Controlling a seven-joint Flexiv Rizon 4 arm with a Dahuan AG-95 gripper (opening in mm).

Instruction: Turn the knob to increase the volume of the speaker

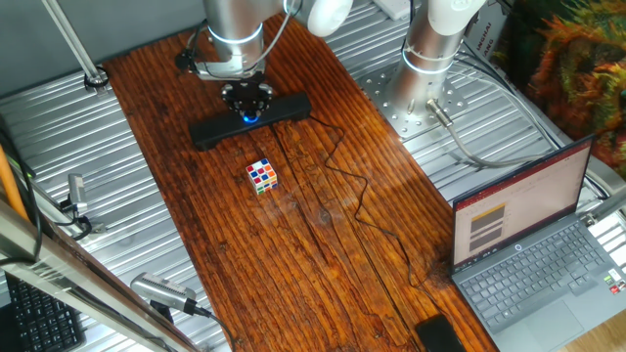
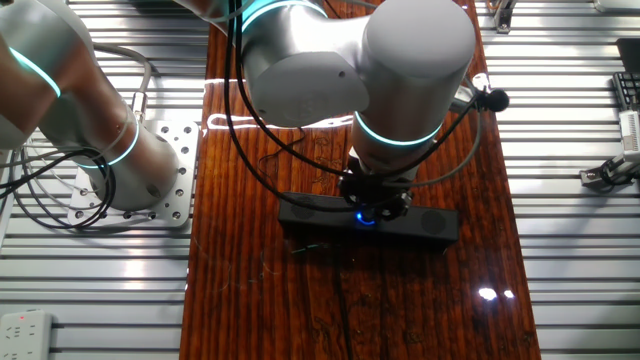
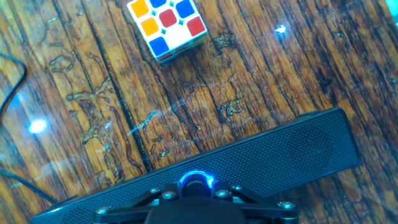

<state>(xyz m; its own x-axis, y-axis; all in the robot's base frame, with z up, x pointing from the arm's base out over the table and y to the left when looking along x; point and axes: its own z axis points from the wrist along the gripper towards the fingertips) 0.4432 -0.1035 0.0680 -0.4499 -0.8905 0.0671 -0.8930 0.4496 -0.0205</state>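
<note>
Knob (image 3: 196,183) and its blue ring glow at the middle of the speaker (image 1: 250,121), which lies across the wooden surface (image 1: 323,244). We see our claw (image 2: 376,205) down on that knob, its black fingers (image 3: 249,200) flanking it; whether they clamp it, we cannot tell. A puzzle cube (image 1: 261,176) sits near the speaker's front, apart from it. A thin cable (image 1: 352,186) trails from the speaker toward the laptop (image 1: 543,244).

End effector (image 1: 248,101) sits over speaker's (image 1: 250,121) blue-lit knob (image 1: 250,117).
</note>
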